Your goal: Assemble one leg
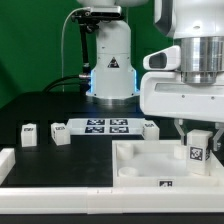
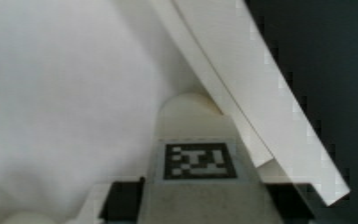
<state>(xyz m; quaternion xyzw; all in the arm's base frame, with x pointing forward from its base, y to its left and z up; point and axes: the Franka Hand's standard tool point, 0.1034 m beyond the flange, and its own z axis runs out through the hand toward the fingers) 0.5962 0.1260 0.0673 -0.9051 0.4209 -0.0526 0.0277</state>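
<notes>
Claw (image 1: 197, 146) pinching the leg (image 1: 197, 149) over the tray (image 1: 140, 160), fingertips visible on either side of that tagged peg.

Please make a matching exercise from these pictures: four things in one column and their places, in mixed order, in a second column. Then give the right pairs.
1. small white blocky plastic leg at the exterior view's right
2. large white square plastic tray
3. thin flat white marker board
4. small white blocky plastic leg at the exterior view's far left

a. flat before the robot's base
b. between the claw's fingers
c. standing free on the black table
d. under the claw

Pairs: 1-b, 2-d, 3-a, 4-c
</notes>
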